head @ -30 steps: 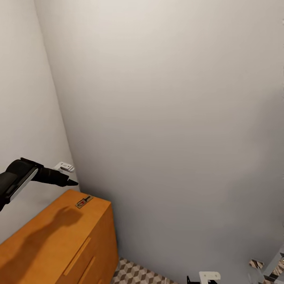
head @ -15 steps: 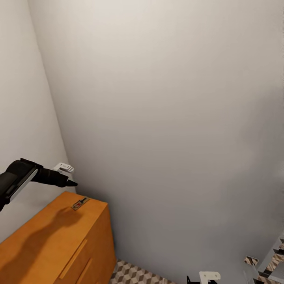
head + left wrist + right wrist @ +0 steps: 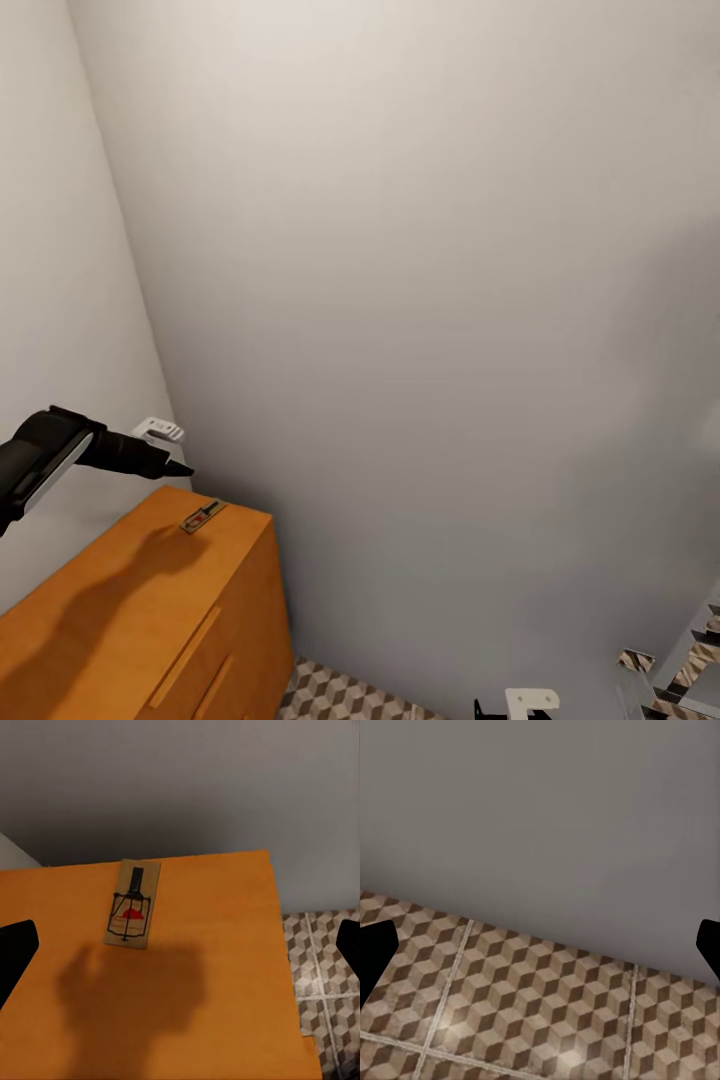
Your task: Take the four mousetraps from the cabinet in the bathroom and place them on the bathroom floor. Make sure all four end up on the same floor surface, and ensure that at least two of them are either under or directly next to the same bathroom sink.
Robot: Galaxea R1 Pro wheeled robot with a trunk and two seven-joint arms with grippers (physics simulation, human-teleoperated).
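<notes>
view has swung slightly; left end effector (image 3: pixel 180 945) hangs spread-open over the mousetrap (image 3: pixel 133 902) at 12 o'clock on the cabinet (image 3: pixel 210 1020), ready to descend.

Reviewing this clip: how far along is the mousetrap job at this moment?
Nothing visibly done: no mousetrap lies on the patterned floor in view. One mousetrap sits on top of the orange cabinet near its back corner. In hand: the left gripper hovers above it, fingers wide apart, holding nothing. The right gripper faces bare floor, also open. Left: grasping this trap and placing it near the sink.
</notes>
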